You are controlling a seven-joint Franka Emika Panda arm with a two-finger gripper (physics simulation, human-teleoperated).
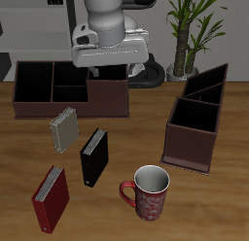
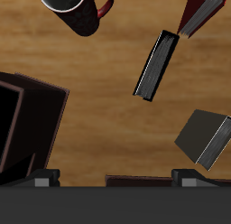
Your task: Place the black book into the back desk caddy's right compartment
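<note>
You're at the reach step: the black book (image 1: 93, 156) lies on the desk (image 1: 195, 206) beside the mug (image 1: 151, 192). Your tool (image 1: 110, 68) hangs empty, spread undiscernible. Descend over the book.

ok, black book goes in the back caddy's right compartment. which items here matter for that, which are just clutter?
Job items:
- black book, lying on the table
- back desk caddy
- its right compartment, partly hidden by the arm
- gripper, holding nothing visible

Clutter:
- grey book
- red book
- mug
- slant-sided caddy
- potted plant
</note>
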